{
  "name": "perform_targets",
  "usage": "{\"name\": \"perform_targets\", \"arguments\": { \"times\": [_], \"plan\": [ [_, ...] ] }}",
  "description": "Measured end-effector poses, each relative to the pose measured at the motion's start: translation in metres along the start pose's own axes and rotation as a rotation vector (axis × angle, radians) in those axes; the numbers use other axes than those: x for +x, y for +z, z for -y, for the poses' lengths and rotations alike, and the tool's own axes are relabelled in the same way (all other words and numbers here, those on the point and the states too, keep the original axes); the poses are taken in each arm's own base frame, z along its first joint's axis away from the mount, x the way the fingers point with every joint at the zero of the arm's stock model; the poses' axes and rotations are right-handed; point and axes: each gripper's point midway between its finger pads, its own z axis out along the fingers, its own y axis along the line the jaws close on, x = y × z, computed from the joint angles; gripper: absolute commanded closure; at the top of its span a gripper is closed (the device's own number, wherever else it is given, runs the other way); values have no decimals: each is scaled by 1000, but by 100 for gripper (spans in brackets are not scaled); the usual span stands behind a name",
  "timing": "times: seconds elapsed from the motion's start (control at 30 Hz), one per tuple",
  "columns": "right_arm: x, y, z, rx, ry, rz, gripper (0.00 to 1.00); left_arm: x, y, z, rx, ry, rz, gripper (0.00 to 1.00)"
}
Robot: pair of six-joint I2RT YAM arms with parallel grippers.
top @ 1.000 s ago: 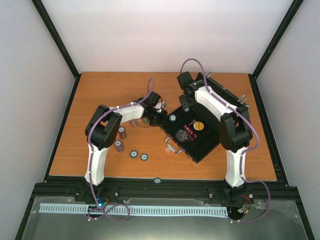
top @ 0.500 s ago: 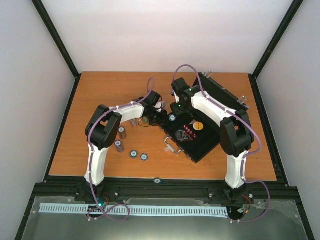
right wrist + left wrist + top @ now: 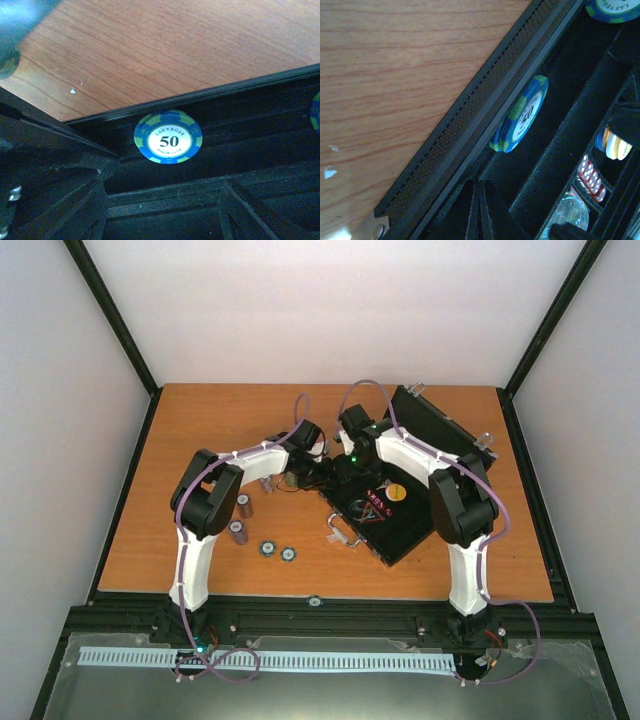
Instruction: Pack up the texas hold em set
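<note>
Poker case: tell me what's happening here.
Both arms reach over the open case. One blue-green 50 chip stands on edge in a slot by the case's wall; the left gripper and right gripper hover near it, neither holding anything. More chips sit out on the table, left of the case.

We read "LAS VEGAS" arched over a large "50" on the blue-and-green chip (image 3: 168, 137) at the centre of the right wrist view; the smaller line beneath is too fine for us; mid-frame in the left wrist view a tilted chip (image 3: 520, 115) seems to show "50"; the edge chip (image 3: 612, 9) at upper right carries "AS VEGAS", cut off; the red print on the case (image 3: 405, 525) escapes us.
</note>
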Motion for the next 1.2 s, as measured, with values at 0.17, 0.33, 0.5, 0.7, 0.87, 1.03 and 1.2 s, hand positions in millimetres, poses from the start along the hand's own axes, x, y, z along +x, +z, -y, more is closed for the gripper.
{"name": "perform_targets", "arguments": {
  "times": [0.17,0.33,0.5,0.7,0.87,1.03,1.2],
  "plan": [
    [4,7,-2,-14,4,-19,37,0,-1,0,-6,-1,-1,99],
    [3,8,-3,-11,13,-16,36,-1,-3,-2,-24,7,-2,99],
    [2,8,-1,0,22,-11,37,-8,-10,-2,-54,23,11,99],
    [3,8,-1,11,20,-11,36,-21,-21,3,-76,49,40,99],
    [5,9,-6,37,-4,-14,36,-24,-33,4,-108,76,61,99],
    [12,13,-18,63,-32,-27,35,-25,-54,8,-137,105,92,99],
    [13,15,-16,100,-26,-22,35,-25,-76,11,-161,134,141,99]
  ]
}}
